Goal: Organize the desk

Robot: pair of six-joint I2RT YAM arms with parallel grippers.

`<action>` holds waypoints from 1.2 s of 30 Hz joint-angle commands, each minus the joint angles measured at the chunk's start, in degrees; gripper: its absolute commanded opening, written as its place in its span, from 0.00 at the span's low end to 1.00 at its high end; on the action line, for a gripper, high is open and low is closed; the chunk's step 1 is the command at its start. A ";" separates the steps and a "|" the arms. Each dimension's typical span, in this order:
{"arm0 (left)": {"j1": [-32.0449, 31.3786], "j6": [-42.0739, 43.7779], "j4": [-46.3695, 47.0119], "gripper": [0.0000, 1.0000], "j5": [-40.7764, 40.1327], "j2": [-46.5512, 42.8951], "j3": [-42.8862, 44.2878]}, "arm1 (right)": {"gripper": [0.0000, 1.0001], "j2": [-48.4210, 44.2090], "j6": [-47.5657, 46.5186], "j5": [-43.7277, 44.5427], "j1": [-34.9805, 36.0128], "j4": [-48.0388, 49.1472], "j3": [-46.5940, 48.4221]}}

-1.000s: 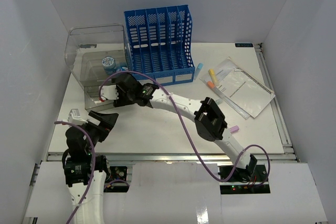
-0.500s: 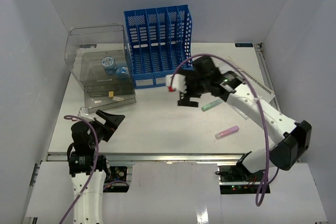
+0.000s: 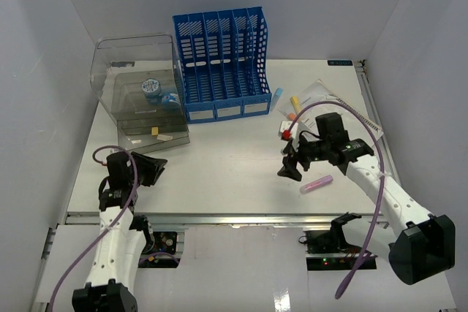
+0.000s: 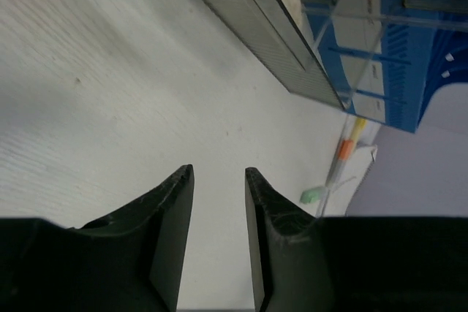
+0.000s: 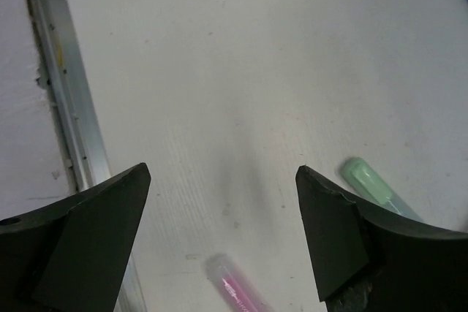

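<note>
The desk [image 3: 219,166] is a white tabletop with metal rail edges. My right gripper [image 3: 289,166] hangs over its right half, jaws wide open and empty [image 5: 223,172]. A pink highlighter [image 3: 316,183] lies just beside it, and shows low between the fingers in the right wrist view [image 5: 234,283]. A green highlighter [image 5: 369,180] lies by the right finger. My left gripper [image 3: 153,168] sits low at the near left corner. Its jaws stand a narrow gap apart with nothing between them [image 4: 219,173].
A blue slotted file rack [image 3: 219,56] stands at the back, a clear plastic box [image 3: 139,93] to its left. Blue [image 3: 278,93], yellow [image 3: 295,100] and orange [image 3: 292,116] pens and a plastic sleeve of papers [image 3: 344,107] lie at the right rear. A metal rail [image 5: 66,107] runs near the right gripper.
My right arm has swung from the clear box at the left across to the right, ending over the pink highlighter. The left gripper's jaws have narrowed.
</note>
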 commanded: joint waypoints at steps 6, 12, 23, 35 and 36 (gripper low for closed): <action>0.32 -2.51 14.04 0.33 -9.48 19.10 6.52 | 0.87 -6.06 5.08 -8.22 -6.65 10.61 -5.54; 0.58 -0.55 20.03 0.37 -11.45 29.46 12.53 | 0.88 -7.82 5.30 -8.09 -6.84 10.68 -5.80; 1.81 0.17 23.35 0.62 -11.14 42.68 21.88 | 0.88 -8.54 5.19 -6.67 -6.90 10.61 -5.71; 3.26 0.20 31.40 0.70 -3.03 48.43 23.03 | 0.89 -7.10 4.44 -4.09 -6.99 10.79 -6.02; 3.64 0.66 32.05 0.70 -2.04 48.21 22.64 | 0.89 -7.06 4.34 -3.99 -7.11 10.79 -6.12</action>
